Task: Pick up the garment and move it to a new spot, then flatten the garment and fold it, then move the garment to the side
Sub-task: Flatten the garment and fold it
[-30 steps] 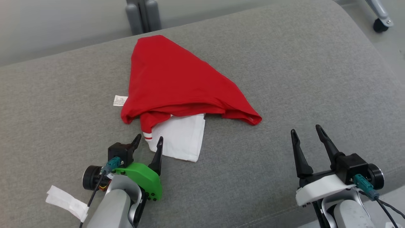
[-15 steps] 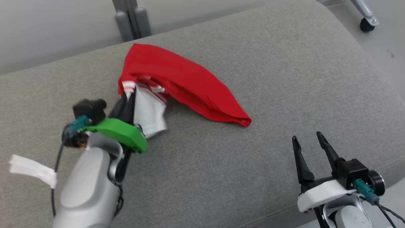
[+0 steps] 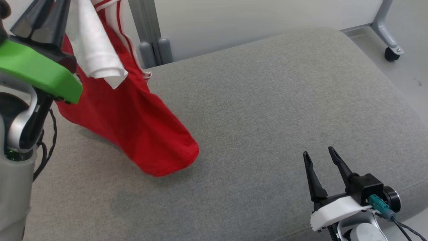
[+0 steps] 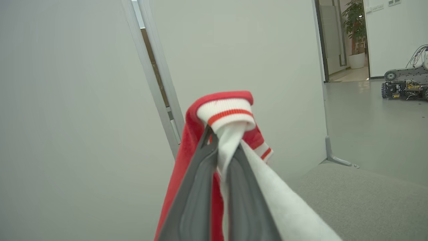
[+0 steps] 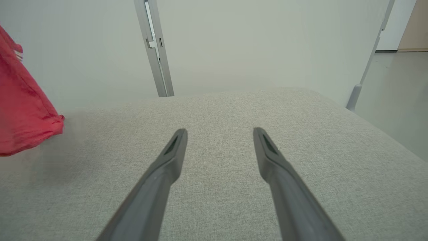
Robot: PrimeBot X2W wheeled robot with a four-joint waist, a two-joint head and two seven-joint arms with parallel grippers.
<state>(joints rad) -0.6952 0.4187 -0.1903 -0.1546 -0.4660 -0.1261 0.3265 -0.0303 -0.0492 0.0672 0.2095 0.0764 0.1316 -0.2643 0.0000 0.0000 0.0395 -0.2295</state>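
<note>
- Head view: the left gripper is raised at the upper left, above its green mount. Its two dark fingers are pressed together on the garment.
- The garment is a red piece with a white part and striped trim. It hangs from that grip and slants down toward the middle of the grey cushion. Whether its lowest fold touches the cushion I cannot tell.
- The right gripper sits at the lower right, over the cushion's near edge and well apart from the garment. Its fingers are spread with nothing between them.
- A grey metal post stands behind the cushion, and a caster wheel rests on the floor at the far right.
- Left wrist view: the fingers are clamped on a white ribbed cuff with a red stripe, which bunches just above the tips. Red cloth falls on one side and white cloth on the other.
- A potted plant and a small wheeled machine stand far off on the floor.
- Right wrist view: the fingers point across bare cushion, wide apart and gripping nothing. The garment's red end hangs at the left edge.
</note>
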